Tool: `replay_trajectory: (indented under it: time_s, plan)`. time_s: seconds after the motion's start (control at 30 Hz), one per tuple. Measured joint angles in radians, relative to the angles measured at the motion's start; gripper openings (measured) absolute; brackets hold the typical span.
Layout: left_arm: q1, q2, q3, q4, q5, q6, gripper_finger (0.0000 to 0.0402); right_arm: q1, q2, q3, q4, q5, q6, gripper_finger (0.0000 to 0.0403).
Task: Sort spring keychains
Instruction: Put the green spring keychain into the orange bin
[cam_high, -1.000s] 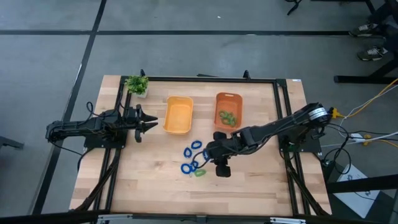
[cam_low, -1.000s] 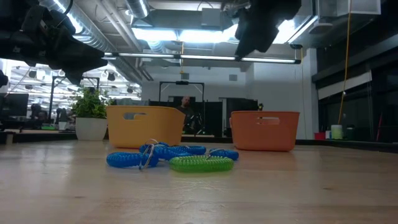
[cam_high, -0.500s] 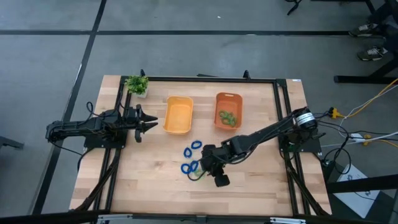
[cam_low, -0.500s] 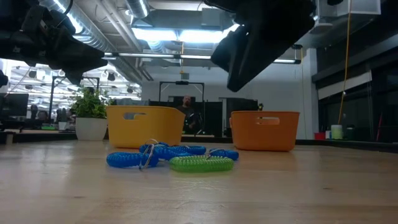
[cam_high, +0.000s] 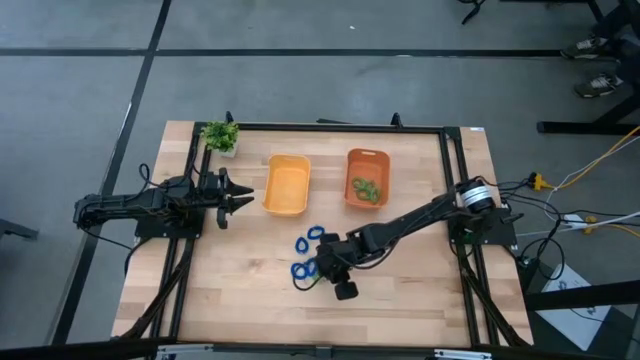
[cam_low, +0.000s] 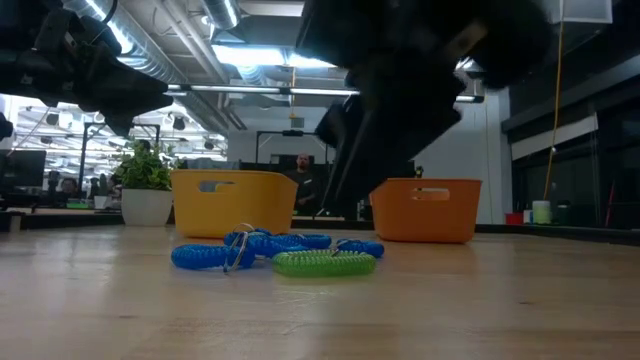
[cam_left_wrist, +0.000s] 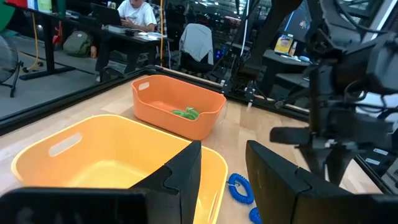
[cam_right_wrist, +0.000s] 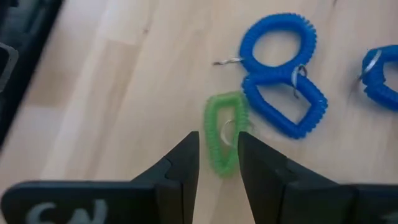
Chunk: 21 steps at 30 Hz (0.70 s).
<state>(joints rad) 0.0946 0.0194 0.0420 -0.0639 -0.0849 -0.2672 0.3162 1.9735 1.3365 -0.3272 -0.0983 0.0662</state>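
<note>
Several blue spring keychains (cam_high: 312, 237) and one green spring keychain (cam_right_wrist: 224, 132) lie flat on the wooden table, in front of the two bins. In the low view the green one (cam_low: 323, 263) lies beside a blue one (cam_low: 212, 256). My right gripper (cam_right_wrist: 217, 152) hangs open just above the green keychain, slanting down, with the loop's near end showing between its fingertips and nothing held. In the high view it (cam_high: 320, 269) covers that keychain. At the table's left my left gripper (cam_high: 245, 197) waits level and open, pointing at the yellow bin (cam_high: 287, 185).
The orange bin (cam_high: 367, 165), to the right of the yellow one, holds a few green keychains (cam_high: 366, 190). A small potted plant (cam_high: 220, 135) stands at the far left corner. Bare table lies toward the near edge. People sit in the room behind.
My right gripper has come down and moved toward the table's left and near edge, onto the spot above the green keychain, rolling a little as it went. The keychains have stayed where they were.
</note>
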Motion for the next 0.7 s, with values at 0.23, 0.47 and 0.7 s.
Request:
replay_trajectory:
  time_s: [0.23,0.47,0.7]
  plan:
    - [0.0,0.0,0.0,0.0,0.0,0.0,0.0123,-0.016,0.036,-0.001,0.017,0.001,-0.026,0.011]
    - [0.0,0.0,0.0,0.0,0.0,0.0,0.0123,-0.022,0.04,-0.001,0.042,0.001,-0.026,0.011]
    - [0.0,0.0,0.0,0.0,0.0,0.0,0.0123,-0.023,0.05,-0.001,0.053,0.001,-0.026,0.011]
